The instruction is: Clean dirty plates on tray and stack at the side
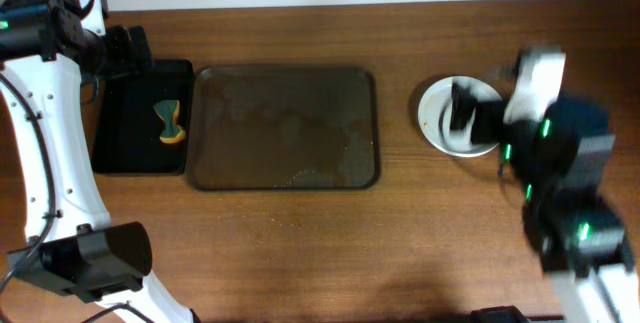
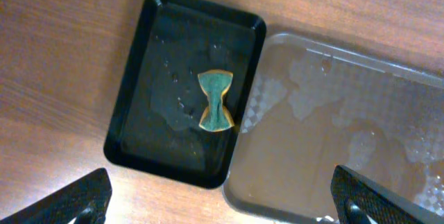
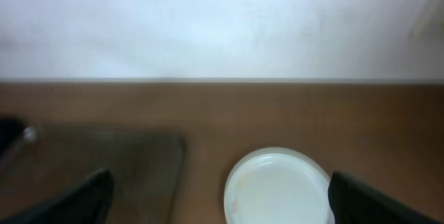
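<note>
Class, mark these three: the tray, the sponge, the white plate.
tray [image 1: 285, 128]: overhead view, bare wet floor.
sponge [image 2: 216, 100]: left wrist view, its narrow waist.
white plate [image 3: 277, 188]: right wrist view, its top face.

no readable text, labels or numbers anywhere

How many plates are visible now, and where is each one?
1 in view: a white plate on the table, right of the tray in the overhead view. None is on the tray. Others may lie hidden under it.
</note>
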Controlling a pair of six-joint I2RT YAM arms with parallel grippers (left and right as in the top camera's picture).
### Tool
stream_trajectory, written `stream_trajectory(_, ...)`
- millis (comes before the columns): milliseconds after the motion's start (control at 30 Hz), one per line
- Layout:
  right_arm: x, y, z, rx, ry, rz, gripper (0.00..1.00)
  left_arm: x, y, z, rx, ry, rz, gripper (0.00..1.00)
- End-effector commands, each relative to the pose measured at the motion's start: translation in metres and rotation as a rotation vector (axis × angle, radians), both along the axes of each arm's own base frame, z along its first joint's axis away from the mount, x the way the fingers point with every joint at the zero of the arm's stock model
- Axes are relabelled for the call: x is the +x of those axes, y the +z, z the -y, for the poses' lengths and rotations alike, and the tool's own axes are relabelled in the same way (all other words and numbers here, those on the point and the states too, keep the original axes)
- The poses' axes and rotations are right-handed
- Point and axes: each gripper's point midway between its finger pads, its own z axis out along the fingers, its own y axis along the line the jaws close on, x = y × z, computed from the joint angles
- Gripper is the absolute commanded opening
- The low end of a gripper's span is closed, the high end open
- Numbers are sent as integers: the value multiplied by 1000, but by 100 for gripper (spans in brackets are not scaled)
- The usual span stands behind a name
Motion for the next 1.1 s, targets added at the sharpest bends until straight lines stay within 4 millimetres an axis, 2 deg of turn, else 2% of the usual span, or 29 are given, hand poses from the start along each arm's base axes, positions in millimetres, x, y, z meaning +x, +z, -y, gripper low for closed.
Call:
stream_trajectory(0, -34, -46, 1, -1, 14, 67, 98, 1, -2, 2, -7, 1, -6, 99)
stream_trajectory(100, -69, -92, 3, 6, 16, 163, 98, 1, -2, 2, -7, 1, -6, 99)
stream_trajectory(167, -79, -117, 4, 10, 17, 214, 98, 1, -2, 2, -7, 1, -6, 99)
stream_trajectory(233, -87, -153, 3, 13, 27, 218, 98, 1, -2, 2, -7, 1, -6, 99)
stream_trajectory(300, -90, -170, 0, 17, 42, 228, 98, 1, -2, 2, -7, 1, -6, 99)
stream_trajectory(333, -90, -172, 0, 18, 44, 237, 98, 1, -2, 2, -7, 1, -6, 99)
stream_trajectory(467, -92, -160, 1, 20, 39, 295, 98, 1, -2, 2, -7, 1, -6, 99)
stream_trajectory(867, -92, -160, 1, 20, 39, 295, 98, 1, -2, 1, -6, 2, -6, 99)
stream_trajectory(967, -92, -160, 1, 20, 39, 295, 98, -9, -7, -6, 36, 25, -47, 99)
stream_trajectory(1000, -92, -160, 1, 20, 39, 295, 98, -1, -2, -5, 33, 18, 14, 99)
stream_trajectory(1033, -92, -160, 1, 20, 39, 295, 99, 8, 8, 2, 18, -5, 161, 99)
stream_trajectory(1067, -92, -160, 1, 20, 39, 295, 98, 5, 11, 7, 14, -20, 233, 99)
